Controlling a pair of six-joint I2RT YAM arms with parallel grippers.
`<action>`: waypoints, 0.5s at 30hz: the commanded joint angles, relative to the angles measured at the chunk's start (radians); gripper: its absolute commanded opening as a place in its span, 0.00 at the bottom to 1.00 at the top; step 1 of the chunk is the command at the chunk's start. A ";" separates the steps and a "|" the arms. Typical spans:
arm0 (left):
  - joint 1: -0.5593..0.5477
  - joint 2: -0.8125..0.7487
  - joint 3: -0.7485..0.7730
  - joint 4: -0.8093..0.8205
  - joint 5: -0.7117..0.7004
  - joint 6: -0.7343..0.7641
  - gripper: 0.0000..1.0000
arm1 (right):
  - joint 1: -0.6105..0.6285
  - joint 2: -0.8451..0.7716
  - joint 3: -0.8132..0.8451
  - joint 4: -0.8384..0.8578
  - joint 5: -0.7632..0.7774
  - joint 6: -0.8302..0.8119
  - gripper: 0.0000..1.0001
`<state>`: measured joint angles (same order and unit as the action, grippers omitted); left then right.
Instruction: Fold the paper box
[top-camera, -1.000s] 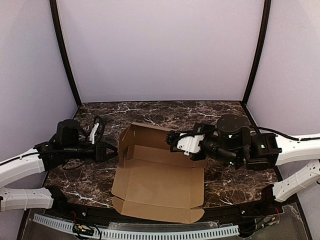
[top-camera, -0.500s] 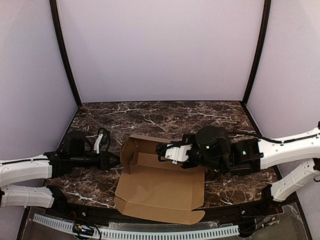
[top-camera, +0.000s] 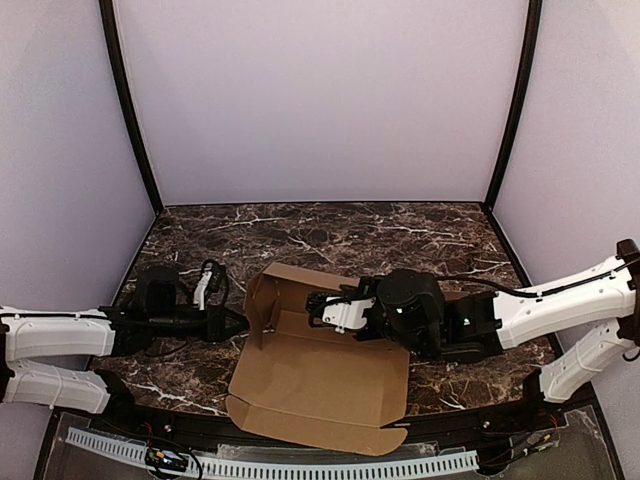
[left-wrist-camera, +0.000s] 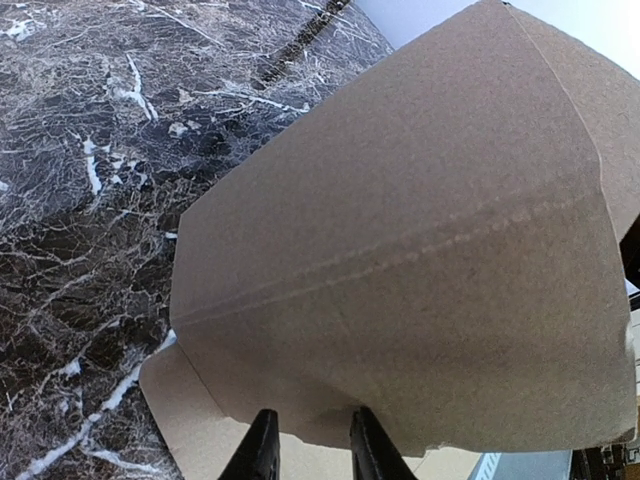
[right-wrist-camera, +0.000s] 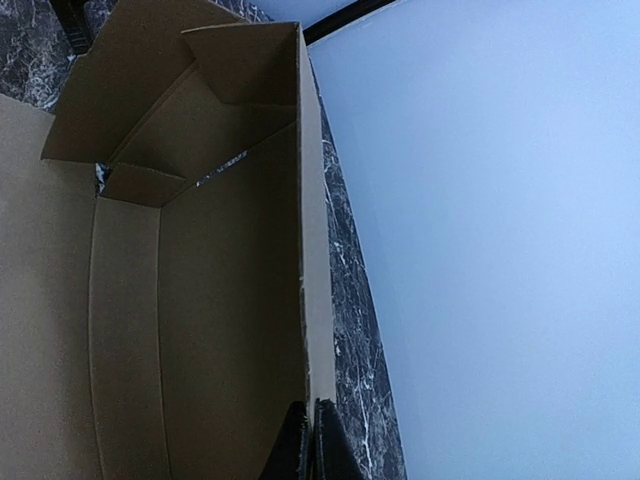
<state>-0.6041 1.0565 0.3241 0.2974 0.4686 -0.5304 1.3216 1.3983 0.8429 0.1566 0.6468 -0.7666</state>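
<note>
Dark marble table inside pale lilac walls carries the paper box, which sits at the middle near the front edge, half folded: its back and left walls stand up while its broad front panel lies flat toward that edge. From the left, the left claw reaches in low with its fingers a little apart, tips at the outside of the raised left wall. From the right, the right claw is clenched tight at the rim of the back wall; whether cardboard is pinched there I cannot tell.
</note>
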 joint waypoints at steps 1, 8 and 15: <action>0.004 0.024 -0.007 0.047 0.016 0.032 0.24 | 0.010 0.052 -0.066 -0.035 -0.012 -0.021 0.00; 0.004 0.094 0.032 0.081 0.036 0.063 0.24 | 0.010 0.080 -0.104 -0.028 -0.010 -0.065 0.00; 0.004 0.170 0.071 0.142 0.075 0.055 0.28 | 0.010 0.136 -0.118 -0.026 0.026 -0.071 0.00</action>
<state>-0.6041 1.2007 0.3588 0.3710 0.4988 -0.4843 1.3216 1.4689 0.7879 0.2993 0.7025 -0.8631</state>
